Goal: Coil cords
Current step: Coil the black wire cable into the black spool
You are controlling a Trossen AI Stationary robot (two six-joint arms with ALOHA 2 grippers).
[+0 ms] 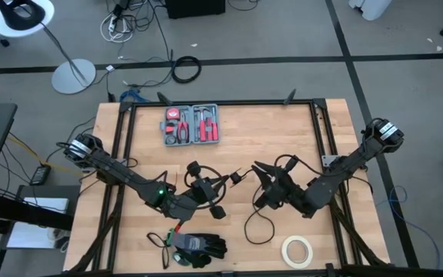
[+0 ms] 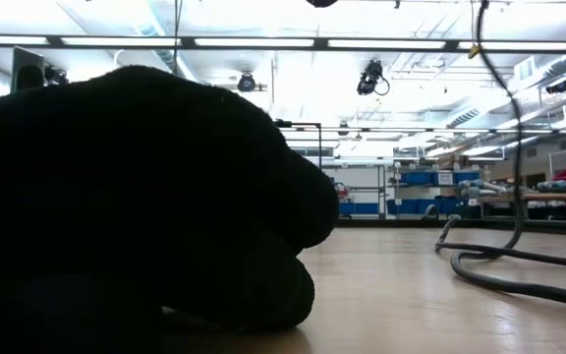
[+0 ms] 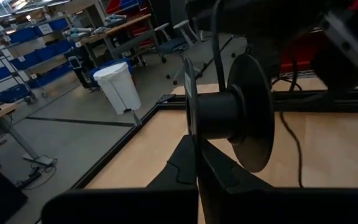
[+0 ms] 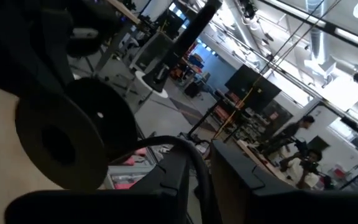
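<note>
**Two arms meet over one thin cord at mid-table**

Two grippers face each other near the table's centre in the high view. The left gripper [image 1: 206, 190] is clenched on a black spool [image 3: 238, 115], whose round flanges stand edge-on just past its fingers in the left wrist view. The right gripper [image 1: 266, 178] sits just beside it; the right wrist view shows the thin black cord [image 1: 254, 223] running between its fingers [image 4: 166, 180], which are still part open. From there the cord trails in a loose loop toward the table's near edge, ending close to a roll of tape [image 1: 298, 250].

Around them: a grey tool case [image 1: 191, 125] with red-handled tools lies toward the far edge, well apart from both arms. Black gloves [image 1: 198, 247] lie at the near edge, and in the low view they block most of the picture as a dark mass. A thick black cable ring [image 1: 186, 69] rests on the floor beyond the table.
</note>
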